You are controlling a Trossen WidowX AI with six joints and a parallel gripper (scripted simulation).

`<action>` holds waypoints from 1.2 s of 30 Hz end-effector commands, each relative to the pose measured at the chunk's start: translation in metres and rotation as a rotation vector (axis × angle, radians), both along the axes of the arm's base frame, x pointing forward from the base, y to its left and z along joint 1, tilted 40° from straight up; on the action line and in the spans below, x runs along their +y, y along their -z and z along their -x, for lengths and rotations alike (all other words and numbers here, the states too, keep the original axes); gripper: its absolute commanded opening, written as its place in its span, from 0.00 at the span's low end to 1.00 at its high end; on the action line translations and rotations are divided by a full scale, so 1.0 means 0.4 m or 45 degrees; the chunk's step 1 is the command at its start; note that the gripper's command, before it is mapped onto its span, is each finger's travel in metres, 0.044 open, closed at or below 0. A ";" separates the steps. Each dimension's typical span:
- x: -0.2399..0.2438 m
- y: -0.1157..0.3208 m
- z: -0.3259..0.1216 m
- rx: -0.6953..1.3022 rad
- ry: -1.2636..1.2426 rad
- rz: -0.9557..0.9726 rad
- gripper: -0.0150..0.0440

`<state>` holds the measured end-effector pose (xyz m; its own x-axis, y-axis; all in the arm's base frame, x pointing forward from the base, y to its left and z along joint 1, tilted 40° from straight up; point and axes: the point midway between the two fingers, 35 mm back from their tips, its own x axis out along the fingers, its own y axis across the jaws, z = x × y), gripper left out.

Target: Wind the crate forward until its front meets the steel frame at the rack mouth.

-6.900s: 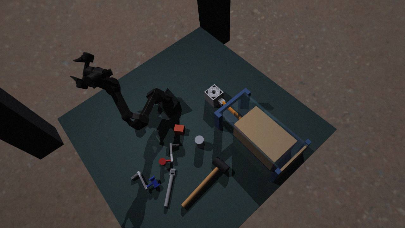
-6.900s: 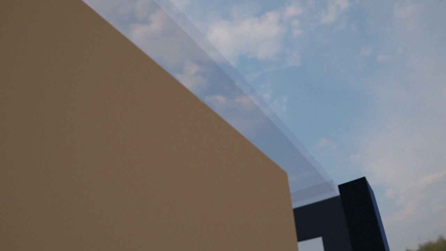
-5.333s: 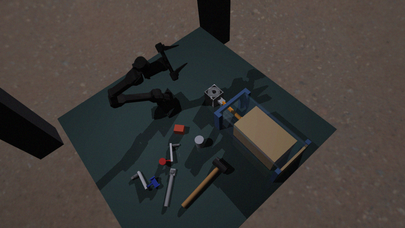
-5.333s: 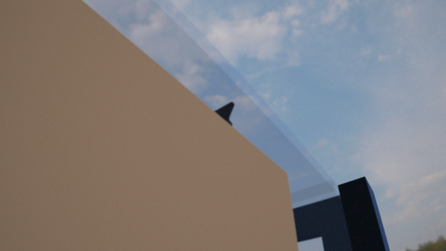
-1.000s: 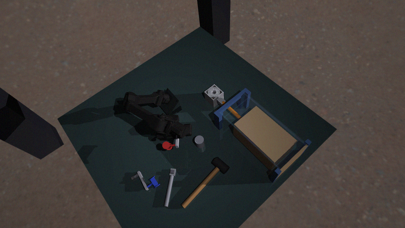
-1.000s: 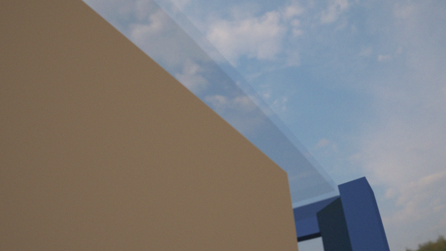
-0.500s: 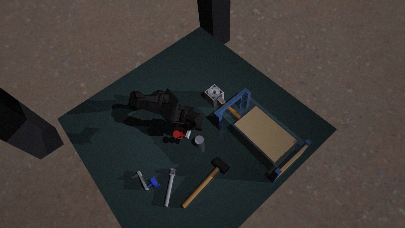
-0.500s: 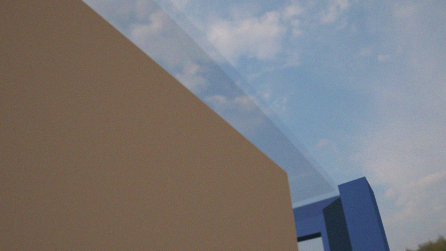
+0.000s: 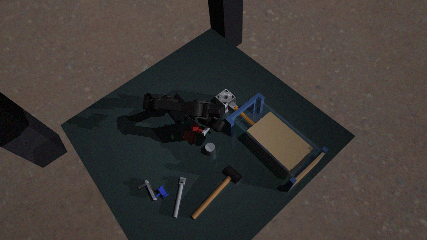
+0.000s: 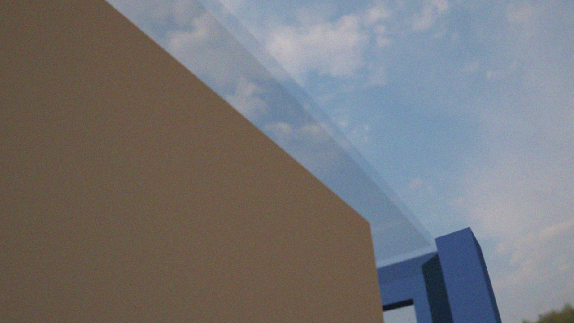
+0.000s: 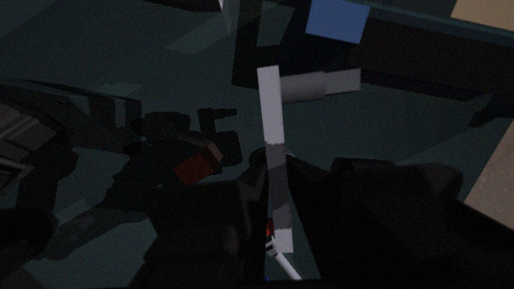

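The red-knobbed winch handle [image 9: 205, 131] [image 11: 273, 104] is being clamped by the gripper [image 9: 212, 125] [image 11: 277, 166], beside the winch [image 9: 225, 101]. The crate [image 9: 279, 140] [image 10: 160, 180] [image 11: 487, 14] is being kept short of the blue frame [image 9: 245, 108] [image 10: 461, 272] [image 11: 337, 20]. Next, the key is probably needing to be lined up over the round hole.

Flat, tan-topped crate [image 9: 280, 140] [image 10: 160, 180] [image 11: 486, 14], right of centre from above, set back from the blue frame [image 9: 245, 108] [image 10: 461, 277] [image 11: 337, 20]. Orange strap [image 9: 245, 117] runs to the pale, square winch [image 9: 225, 97], its top hole unfilled. Grey crank handle [image 9: 205, 131] [image 11: 274, 116], red-knobbed, gripped in the hand [image 9: 211, 127] [image 11: 277, 168], mid-frame.
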<state>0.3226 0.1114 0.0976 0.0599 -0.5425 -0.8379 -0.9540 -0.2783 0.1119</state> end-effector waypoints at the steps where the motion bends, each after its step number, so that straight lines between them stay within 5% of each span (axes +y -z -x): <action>1: 0.040 0.019 0.007 -0.058 0.081 -0.023 0.25; 36: 0.313 0.255 0.200 -0.598 1.008 -0.014 0.25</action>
